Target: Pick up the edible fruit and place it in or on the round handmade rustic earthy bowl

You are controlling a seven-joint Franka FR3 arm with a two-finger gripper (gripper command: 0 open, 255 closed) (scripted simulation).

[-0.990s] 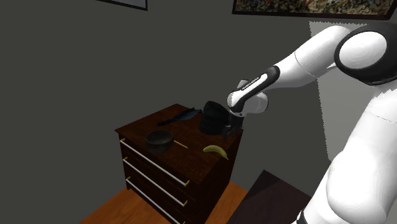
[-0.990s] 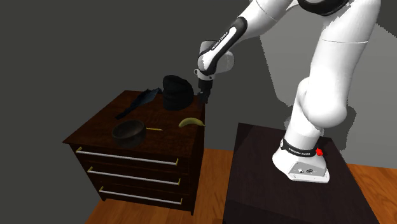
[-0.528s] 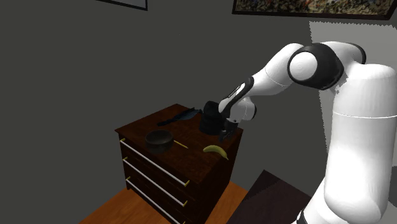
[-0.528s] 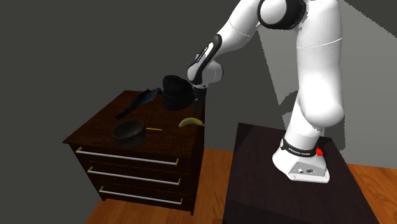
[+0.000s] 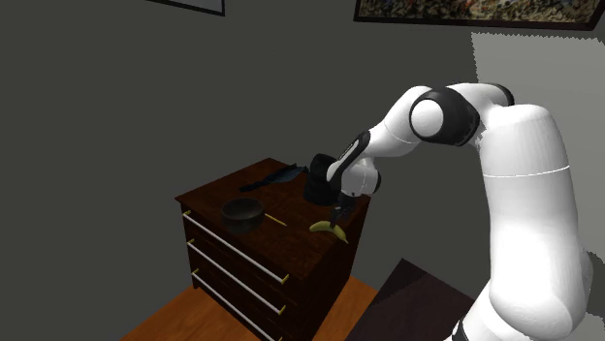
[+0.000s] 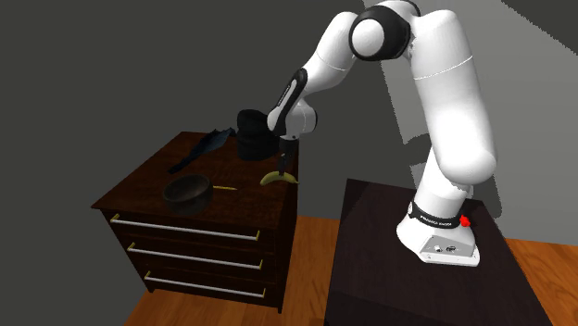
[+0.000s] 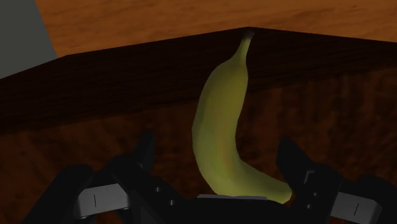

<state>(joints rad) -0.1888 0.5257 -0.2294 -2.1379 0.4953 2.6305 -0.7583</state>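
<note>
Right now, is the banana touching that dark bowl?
Apart. The shoulder view shows bare dresser top between the banana and the bowl.

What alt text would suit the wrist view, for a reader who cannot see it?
A yellow-green banana lies on a dark wooden dresser top near its corner, between the open black fingers of the gripper. Orange wooden floor shows beyond the edge.
</note>
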